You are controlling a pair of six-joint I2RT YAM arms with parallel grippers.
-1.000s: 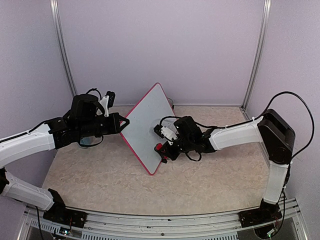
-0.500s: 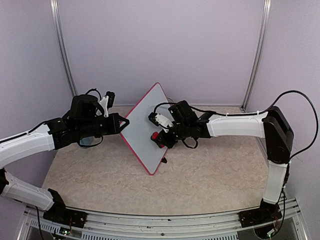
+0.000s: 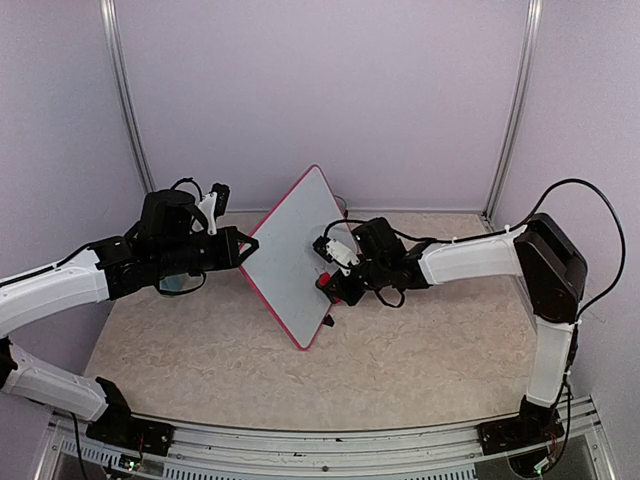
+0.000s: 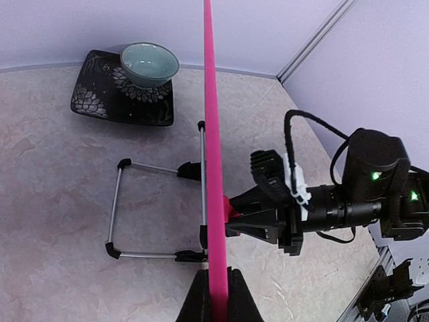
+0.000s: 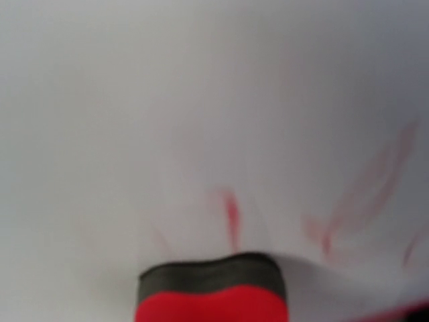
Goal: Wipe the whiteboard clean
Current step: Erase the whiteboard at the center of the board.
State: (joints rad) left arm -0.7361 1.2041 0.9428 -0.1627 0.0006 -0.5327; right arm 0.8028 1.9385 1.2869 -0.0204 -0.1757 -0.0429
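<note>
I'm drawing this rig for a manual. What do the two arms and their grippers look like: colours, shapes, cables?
Both the left arm and right arm have white tubular links with black joints. The left gripper and right gripper are black. A black cable loops along the right arm; two green lights glow at its wrist.

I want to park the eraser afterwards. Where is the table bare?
The near strip of table, between the whiteboard and the arm bases, is bare. Crowded behind the board: a wire stand and a plate with a bowl.
</note>
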